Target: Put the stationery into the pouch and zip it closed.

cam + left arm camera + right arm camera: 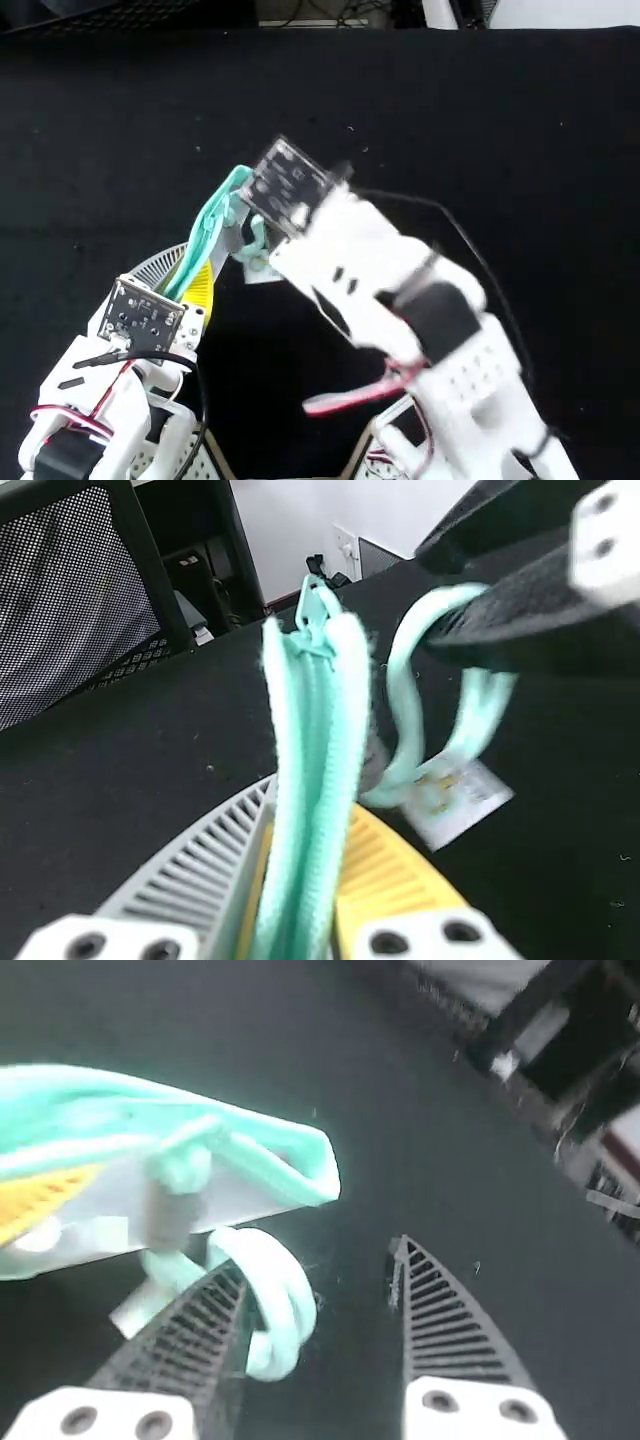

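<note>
From the high view, the pouch (pixel 200 262), grey mesh and yellow with a teal zip, is held up over the black table (pixel 100 120) left of the middle. Its near end is under the left arm (pixel 110 380). Its far end reaches the right arm (pixel 400 300), which comes in from the near right. A white label (pixel 262 272) lies just beside the pouch.

In the right wrist view, the right end effector (pixel 318 1260) is spread, its 2 black fingers apart. A teal loop (pixel 275 1305) on the pouch's end lies between them, against 1 finger.

In the left wrist view, the left end effector (pixel 260 942) pinches the near end of the pouch. The zip runs away from it to the zip pull (pixel 315 600) at the far end.
</note>
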